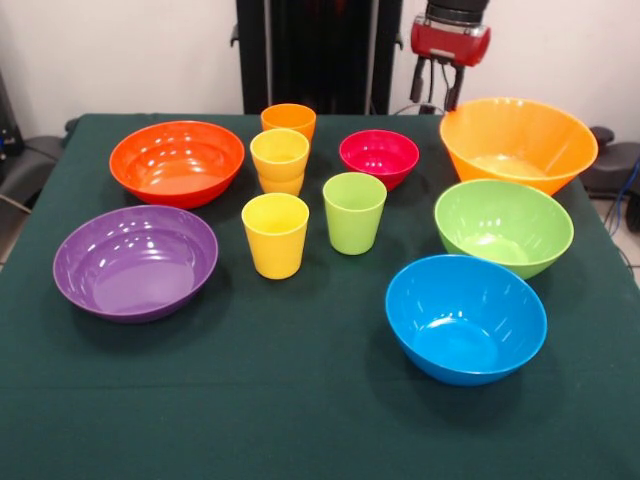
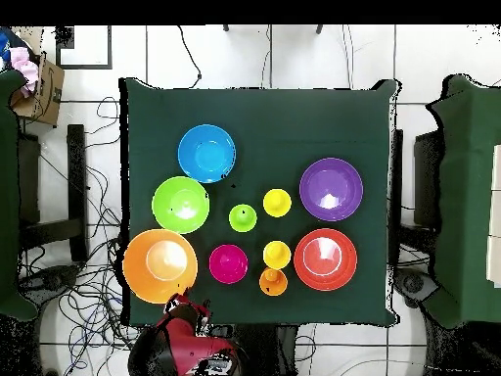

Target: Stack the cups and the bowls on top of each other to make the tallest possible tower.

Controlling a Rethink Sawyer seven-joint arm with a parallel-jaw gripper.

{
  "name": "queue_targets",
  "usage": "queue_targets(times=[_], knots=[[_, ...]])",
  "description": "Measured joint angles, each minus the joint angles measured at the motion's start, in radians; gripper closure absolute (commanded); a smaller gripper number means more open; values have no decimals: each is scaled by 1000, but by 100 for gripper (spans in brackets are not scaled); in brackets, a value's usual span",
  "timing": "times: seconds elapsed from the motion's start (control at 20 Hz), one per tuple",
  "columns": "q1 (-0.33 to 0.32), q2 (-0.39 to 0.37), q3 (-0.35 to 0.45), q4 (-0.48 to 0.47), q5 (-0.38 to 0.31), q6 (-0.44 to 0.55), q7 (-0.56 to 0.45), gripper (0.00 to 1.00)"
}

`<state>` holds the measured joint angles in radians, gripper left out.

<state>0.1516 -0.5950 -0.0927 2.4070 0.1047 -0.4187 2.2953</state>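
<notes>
All the pieces stand on the green table. The large orange bowl (image 1: 518, 143), lime green bowl (image 1: 503, 225) and blue bowl (image 1: 466, 317) line the right side. The red-orange bowl (image 1: 177, 160) and purple bowl (image 1: 135, 262) are on the left. The small magenta bowl (image 1: 379, 157), an orange cup (image 1: 288, 120), a lime green cup (image 1: 354, 211) and a yellow cup (image 1: 275, 233) stand in the middle. Another yellow cup (image 1: 280, 156) sits nested in a second cup. My gripper (image 1: 436, 90) hangs open and empty over the table near its far edge, just left of the large orange bowl.
The table (image 2: 294, 117) is covered in dark green cloth. Black chairs (image 2: 29, 196) stand at both sides. Cables lie on the floor by the robot's base (image 2: 186, 348). A cardboard box (image 2: 39, 88) sits off one corner.
</notes>
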Motion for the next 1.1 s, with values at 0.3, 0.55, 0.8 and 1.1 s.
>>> queue_targets(times=[0.3,0.55,0.8,1.1], knots=[[6,-16,3,0,16,0,0,0],[15,-54,5,3,34,17,0,0],[16,-116,7,9,45,71,0,0],[16,-155,7,12,44,112,0,0]])
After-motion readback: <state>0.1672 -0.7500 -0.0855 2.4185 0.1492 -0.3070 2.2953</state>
